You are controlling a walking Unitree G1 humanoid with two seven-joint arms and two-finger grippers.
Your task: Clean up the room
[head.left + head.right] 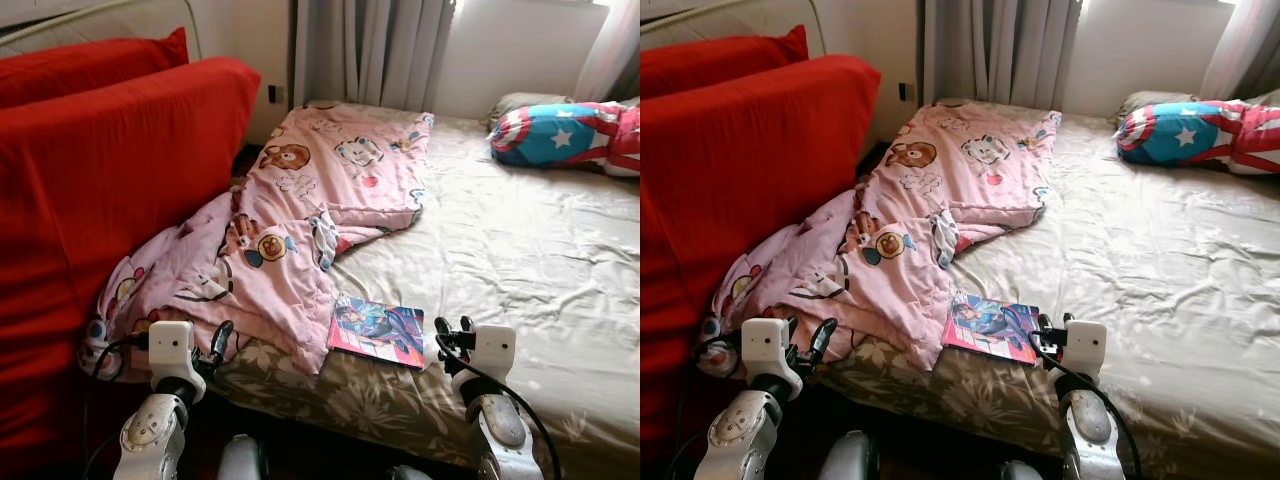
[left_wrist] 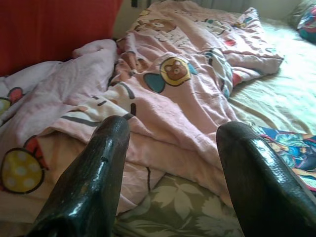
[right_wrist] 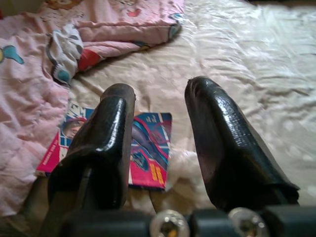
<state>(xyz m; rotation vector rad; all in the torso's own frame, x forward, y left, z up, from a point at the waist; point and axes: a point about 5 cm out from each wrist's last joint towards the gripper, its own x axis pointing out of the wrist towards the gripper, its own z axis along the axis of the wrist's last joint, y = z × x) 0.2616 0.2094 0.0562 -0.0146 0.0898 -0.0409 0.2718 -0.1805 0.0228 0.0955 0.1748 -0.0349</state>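
A pink cartoon-print blanket (image 1: 290,220) lies crumpled across the left half of the bed, spilling over the front edge. A colourful comic book (image 1: 378,330) lies flat on the beige sheet (image 1: 520,260) near the front edge, its left edge tucked against the blanket. My left gripper (image 1: 220,342) is open, low in front of the blanket's hanging edge (image 2: 173,89). My right gripper (image 1: 453,328) is open, just right of the book (image 3: 148,145) and a little short of it. Neither holds anything.
A red sofa back with red cushions (image 1: 100,170) stands close on the left, touching the blanket. A blue, red and white star pillow (image 1: 565,132) lies at the bed's far right. Grey curtains (image 1: 370,50) hang behind the bed.
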